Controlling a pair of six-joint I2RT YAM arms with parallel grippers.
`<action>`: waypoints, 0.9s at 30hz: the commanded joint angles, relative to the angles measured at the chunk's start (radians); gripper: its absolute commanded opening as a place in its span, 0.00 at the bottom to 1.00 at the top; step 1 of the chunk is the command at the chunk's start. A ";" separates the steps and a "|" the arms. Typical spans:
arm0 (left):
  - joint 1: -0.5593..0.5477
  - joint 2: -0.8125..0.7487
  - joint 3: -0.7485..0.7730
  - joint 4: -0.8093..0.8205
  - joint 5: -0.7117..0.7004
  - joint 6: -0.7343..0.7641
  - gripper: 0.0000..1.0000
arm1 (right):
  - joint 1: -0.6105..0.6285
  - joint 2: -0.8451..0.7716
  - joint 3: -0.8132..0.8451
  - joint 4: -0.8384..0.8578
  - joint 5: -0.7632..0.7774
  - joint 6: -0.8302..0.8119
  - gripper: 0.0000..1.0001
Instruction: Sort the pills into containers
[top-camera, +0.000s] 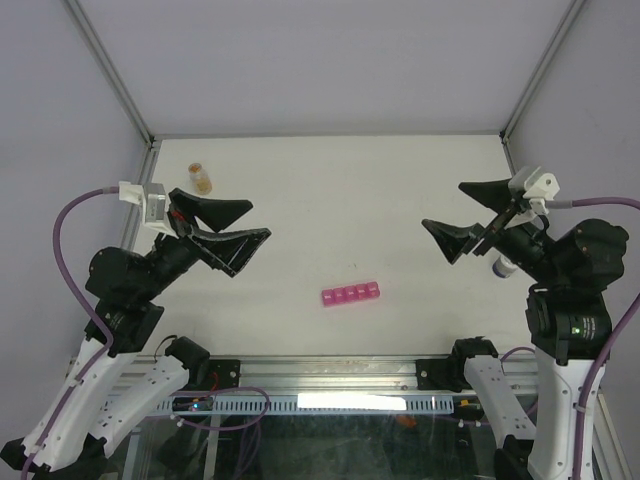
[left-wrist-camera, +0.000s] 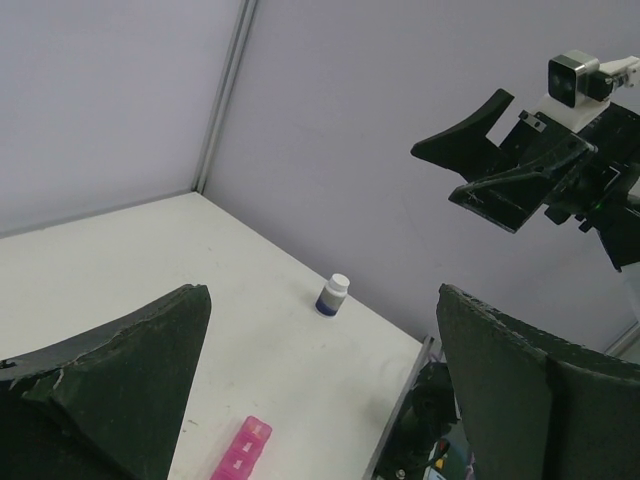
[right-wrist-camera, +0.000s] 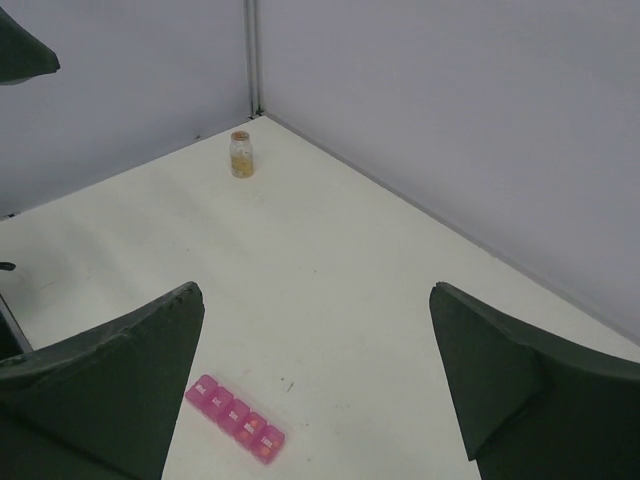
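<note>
Bottom centre of the top view: containers (top-camera: 350, 294) lie flat on the worktop (top-camera: 400, 190) between the arms, touching nothing. Lids: shut. Just beyond, at the right edge, a white-capped bottle (top-camera: 505, 266) is half hidden by the right arm (top-camera: 570, 290). Mid-frame, that arm and the left arm (top-camera: 125, 290) hover with jaws wide open and empty. Upper left: amber bottle (top-camera: 201, 177). Risks: the strip looks light and would likely skid under a one-sided lid pry. An off-centre pinch could tip a bottle.
</note>
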 joint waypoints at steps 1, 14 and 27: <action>0.004 -0.017 0.041 -0.009 0.040 0.011 0.99 | -0.003 -0.014 0.045 0.004 0.078 0.101 0.99; 0.004 -0.022 0.047 -0.012 0.068 -0.002 0.99 | -0.004 -0.042 0.100 -0.059 0.169 0.150 0.99; 0.004 -0.019 0.033 -0.012 0.089 -0.006 0.99 | -0.004 -0.052 0.126 -0.087 0.186 0.095 0.99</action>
